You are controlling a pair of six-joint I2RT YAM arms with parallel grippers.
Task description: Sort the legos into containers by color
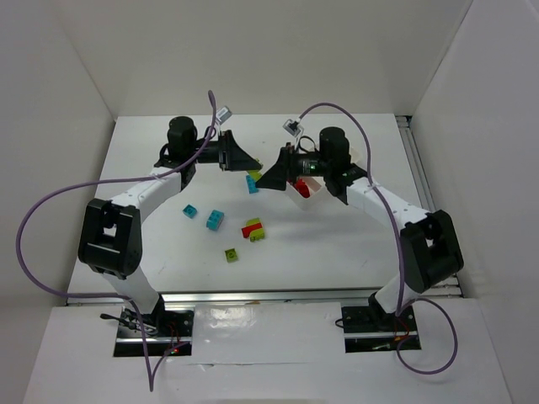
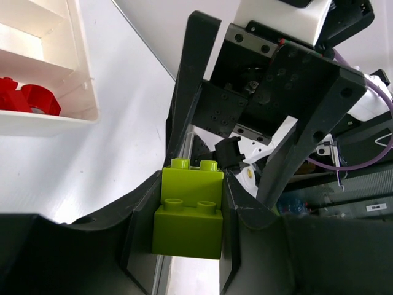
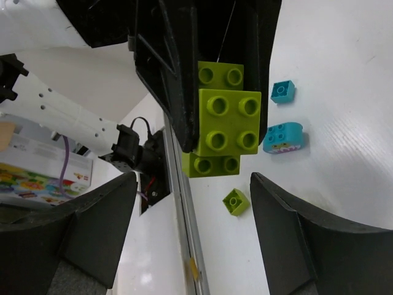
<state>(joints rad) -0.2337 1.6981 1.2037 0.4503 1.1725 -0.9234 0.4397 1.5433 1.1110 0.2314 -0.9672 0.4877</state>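
Bright, even light — soft shadows, slight glare on white surfaces.

My left gripper (image 2: 190, 192) clamped on a lime green lego (image 2: 189, 215), right gripper (image 2: 222, 175) spread wide just beyond it, white tray (image 2: 86, 80) upper left, red legos (image 2: 31, 99) in one compartment
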